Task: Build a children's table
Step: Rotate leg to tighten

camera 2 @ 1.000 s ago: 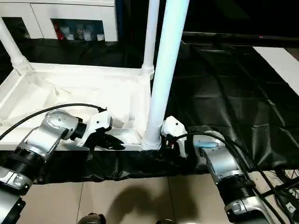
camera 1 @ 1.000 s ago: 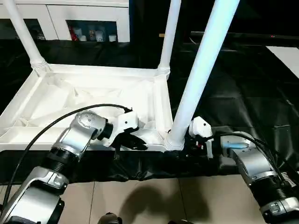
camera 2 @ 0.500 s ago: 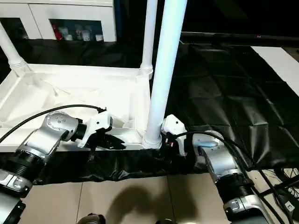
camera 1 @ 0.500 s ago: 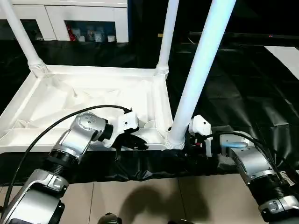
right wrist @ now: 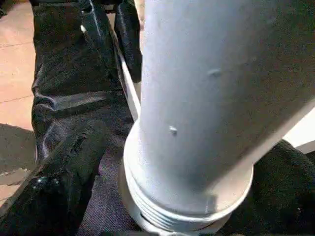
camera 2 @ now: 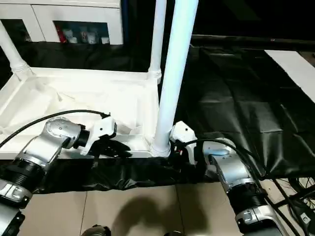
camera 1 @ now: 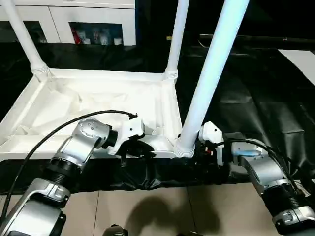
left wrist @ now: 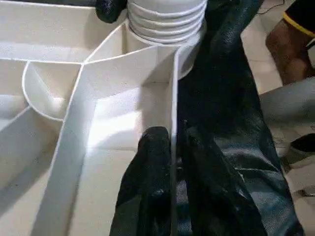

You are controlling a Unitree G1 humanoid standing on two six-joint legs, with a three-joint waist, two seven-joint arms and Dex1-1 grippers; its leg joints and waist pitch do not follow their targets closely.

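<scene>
The children's table lies upside down, its white ribbed top (camera 1: 93, 96) on black cloth. Two legs (camera 1: 23, 37) (camera 1: 178, 34) stand in the far corner sockets. A third leg (camera 1: 209, 73) rises from the near right socket (camera 1: 184, 147). My left gripper (camera 1: 142, 149) is at the front rim. In the left wrist view its fingers (left wrist: 152, 147) sit close on both sides of the thin rim wall (left wrist: 173, 98). My right gripper (camera 1: 198, 150) is open around the base of the near leg (right wrist: 197, 98), one finger (right wrist: 69, 162) standing off from it.
Black cloth (camera 1: 256, 98) covers the surface under and right of the table top and hangs over its front edge. Tiled floor (camera 1: 147, 211) lies below. A white cabinet (camera 1: 88, 19) stands behind. A person's leg (left wrist: 290, 49) is near the table's corner.
My left gripper has stayed in place at the front rim. The right gripper's fingers have spread a little wider around the near leg's base. The leg stays upright in its socket.
</scene>
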